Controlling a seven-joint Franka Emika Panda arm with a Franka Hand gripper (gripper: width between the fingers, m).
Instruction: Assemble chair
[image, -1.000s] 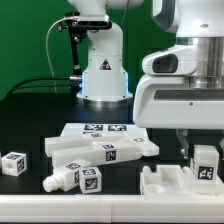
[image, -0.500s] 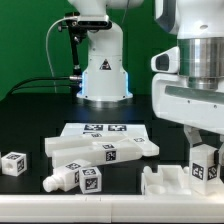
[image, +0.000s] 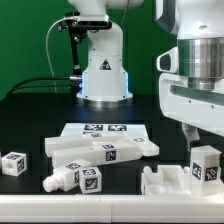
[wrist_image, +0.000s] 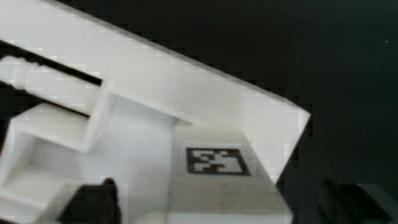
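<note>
arm (image: 195, 90) has shifted toward the exterior view's right in the last second. gripper (wrist_image: 222, 203) sits over the block (image: 206, 165), at the panel's (image: 160, 182) end on that side. jaws stand apart astride the block; whether they grip it cannot be told. probably lining up a join. bars (image: 105, 150) and cube (image: 13, 163) lie well off the panel, toward the exterior view's left. nothing seems to be in the way.

Light is even and bright. The wrist view is blurry; the white panel (wrist_image: 160, 95) beside the gripper (wrist_image: 228, 198) glares, washed out.

I work in a robotics lab: my arm's white base (image: 104, 75) stands on a black surface (image: 30, 125), a green backdrop (image: 25, 40) behind it, the marker board (image: 80, 130) in front.
</note>
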